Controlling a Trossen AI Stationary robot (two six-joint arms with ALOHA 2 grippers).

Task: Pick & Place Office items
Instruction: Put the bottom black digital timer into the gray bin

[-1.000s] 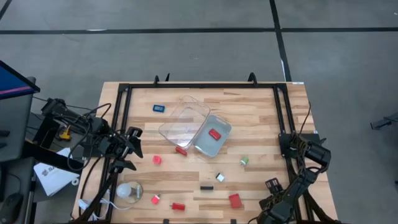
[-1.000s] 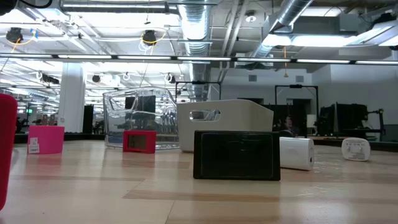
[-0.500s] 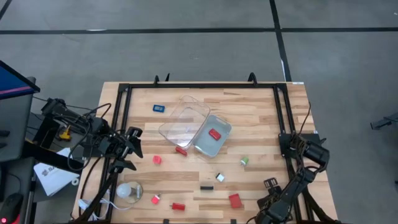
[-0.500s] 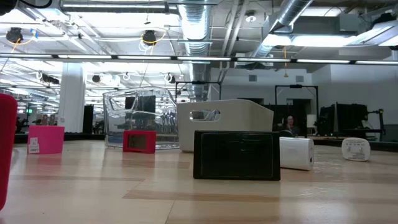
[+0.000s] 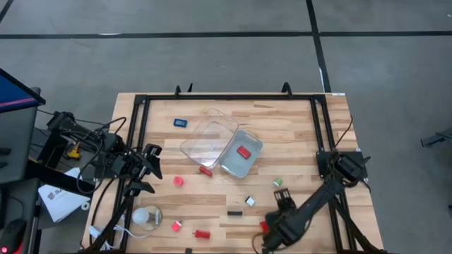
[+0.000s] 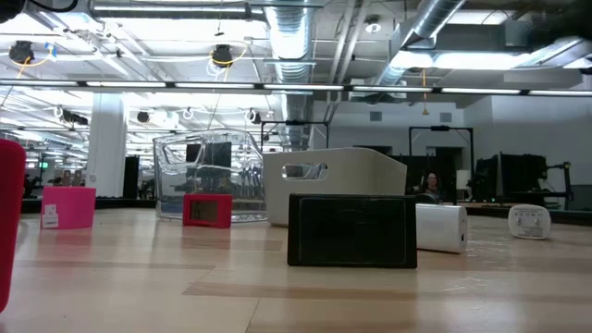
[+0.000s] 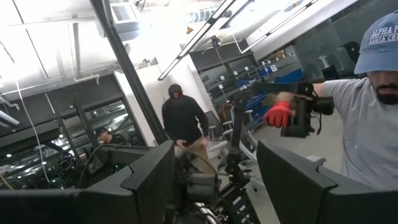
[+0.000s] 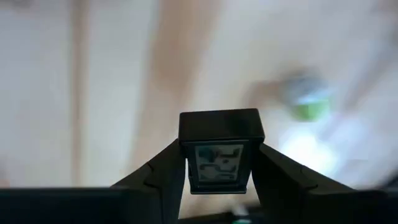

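Right gripper [image 5: 284,202]: fingers apart, holding small black item, near green item [image 5: 278,182].
Left gripper [image 5: 150,169]: idle at surface [image 5: 296,134] edge, fingers apart.
Office items: scattered, one red in tray [image 5: 251,137].
Risk: fast swing may knock items.

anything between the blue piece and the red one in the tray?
High view: only the empty clear tray lies between the blue piece and the red piece.

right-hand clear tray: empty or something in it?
Not empty. The high view shows one red piece lying inside the right-hand tray; the other tray looks empty.
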